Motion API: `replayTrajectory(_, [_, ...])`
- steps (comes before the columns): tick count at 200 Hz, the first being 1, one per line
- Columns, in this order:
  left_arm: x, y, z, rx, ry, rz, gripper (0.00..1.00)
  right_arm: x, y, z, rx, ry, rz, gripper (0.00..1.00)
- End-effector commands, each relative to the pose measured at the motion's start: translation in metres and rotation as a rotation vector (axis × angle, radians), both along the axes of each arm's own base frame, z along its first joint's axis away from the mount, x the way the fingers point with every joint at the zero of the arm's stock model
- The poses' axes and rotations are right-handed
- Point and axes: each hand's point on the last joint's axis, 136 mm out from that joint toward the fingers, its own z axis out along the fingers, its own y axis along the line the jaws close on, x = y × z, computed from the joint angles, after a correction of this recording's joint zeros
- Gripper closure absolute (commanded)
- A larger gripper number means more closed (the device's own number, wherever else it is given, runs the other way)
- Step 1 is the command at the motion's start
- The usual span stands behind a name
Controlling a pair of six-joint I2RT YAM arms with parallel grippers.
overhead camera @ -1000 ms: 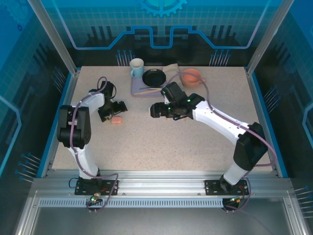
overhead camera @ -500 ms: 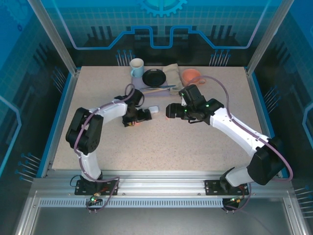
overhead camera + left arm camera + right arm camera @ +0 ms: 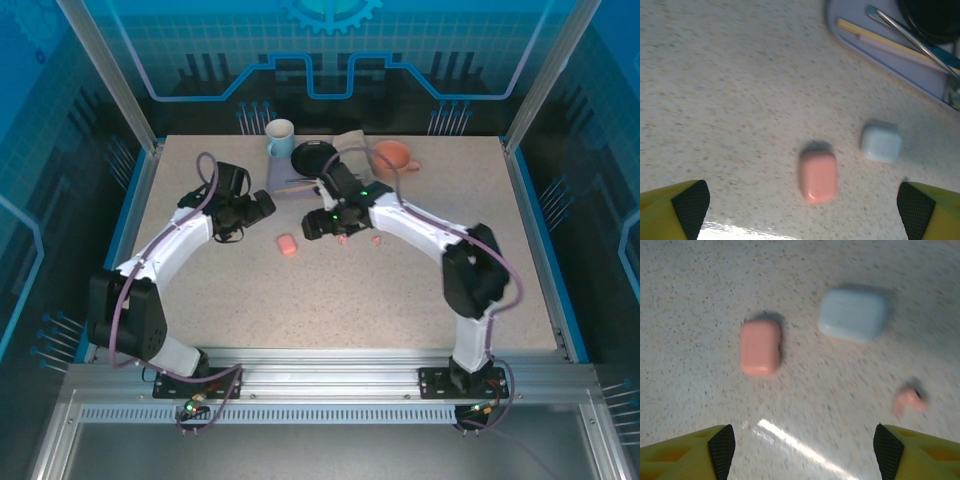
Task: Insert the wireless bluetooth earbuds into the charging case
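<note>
Speckled beige tabletop [image 3: 690,280] spreads under both arms, with a lavender tray [image 3: 890,61] at the upper right of the left wrist view. We see the pink charging case [image 3: 760,346] lying flat, lid apparently shut, left of centre in the right wrist view, the white charging case [image 3: 853,313] near it toward the upper right, and one pink earbud [image 3: 907,401] loose at the right edge, too blurred for detail. The right gripper [image 3: 805,447] and the left gripper [image 3: 265,207] both gape, nothing between their fingers. We judge the earbud light, hard and slippery, apt to skid; a gentle pinch across its bulkier end looks safest.
</note>
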Motion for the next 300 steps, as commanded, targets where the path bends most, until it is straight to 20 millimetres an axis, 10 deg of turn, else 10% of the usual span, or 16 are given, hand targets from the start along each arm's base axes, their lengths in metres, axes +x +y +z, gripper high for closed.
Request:
replayTrajectory(1, [-0.010, 0.021, 0.000, 0.005, 0.032, 0.035, 0.01, 0.001, 0.038, -0.017, -0.034, 0.024, 0.123, 0.24])
replayTrajectory(47, [-0.013, 0.055, 0.004, -0.032, 0.021, 0.130, 0.01, 0.017, 0.082, -0.062, -0.113, 0.065, 0.181, 0.27])
replayTrajectory(94, [-0.014, 0.072, 0.013, -0.067, -0.020, 0.194, 0.01, 0.014, 0.084, -0.087, -0.267, 0.053, 0.134, 0.28])
replayTrajectory(204, [-0.015, 0.066, 0.028, -0.123, -0.073, 0.177, 0.01, -0.019, 0.085, -0.081, -0.315, 0.072, 0.051, 0.62])
replayTrajectory(237, [-0.015, 0.058, 0.031, -0.165, -0.084, 0.148, 0.01, -0.038, 0.066, -0.060, -0.314, 0.064, -0.013, 0.63])
replayTrajectory(300, [-0.012, 0.024, 0.032, -0.239, -0.099, 0.057, 0.01, -0.086, -0.039, -0.062, -0.387, 0.110, -0.191, 0.63])
